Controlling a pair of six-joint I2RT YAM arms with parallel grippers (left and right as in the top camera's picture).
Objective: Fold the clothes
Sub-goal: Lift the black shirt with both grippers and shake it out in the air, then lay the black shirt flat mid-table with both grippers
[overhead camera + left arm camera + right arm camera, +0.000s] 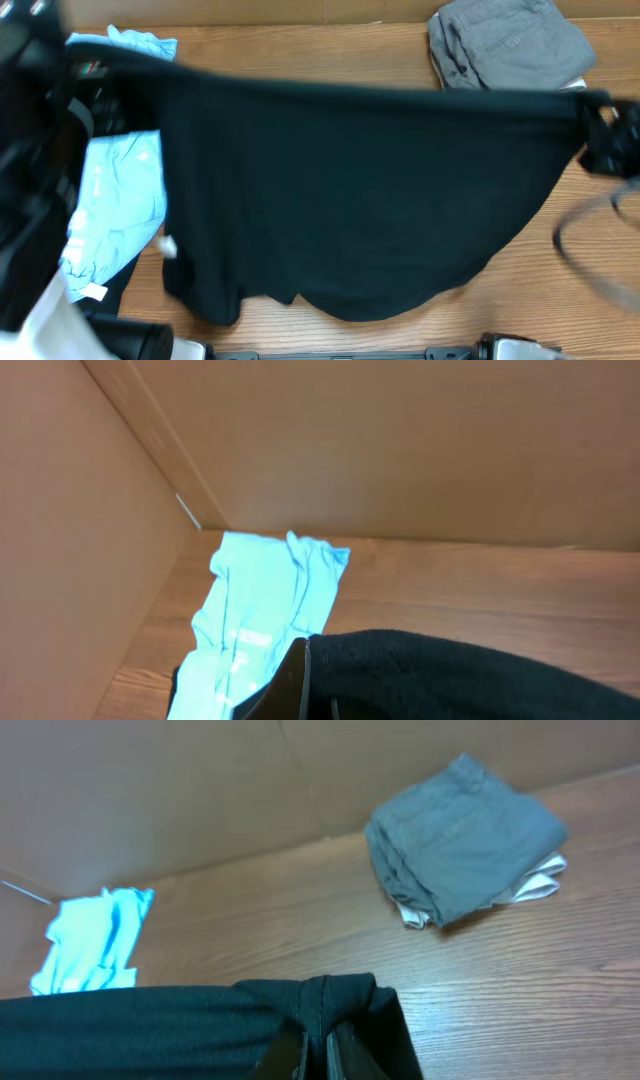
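A black garment (pixel 360 190) hangs stretched in the air between my two grippers, its lower edge sagging toward the table front. My left gripper (pixel 85 70) is shut on its left top corner; in the left wrist view the black cloth (pixel 470 675) fills the bottom beside my finger (pixel 300 685). My right gripper (pixel 597 118) is shut on the right top corner; in the right wrist view a bunched seam (pixel 330 1005) sits pinched between my fingers (pixel 320 1055).
A light blue garment (pixel 115 200) lies crumpled at the left, also in the left wrist view (pixel 265 610) and right wrist view (pixel 90 940). A folded grey garment (pixel 510 42) sits at the back right, in the right wrist view (pixel 460 840). Cardboard walls (pixel 400 450) enclose the wooden table (pixel 520 300).
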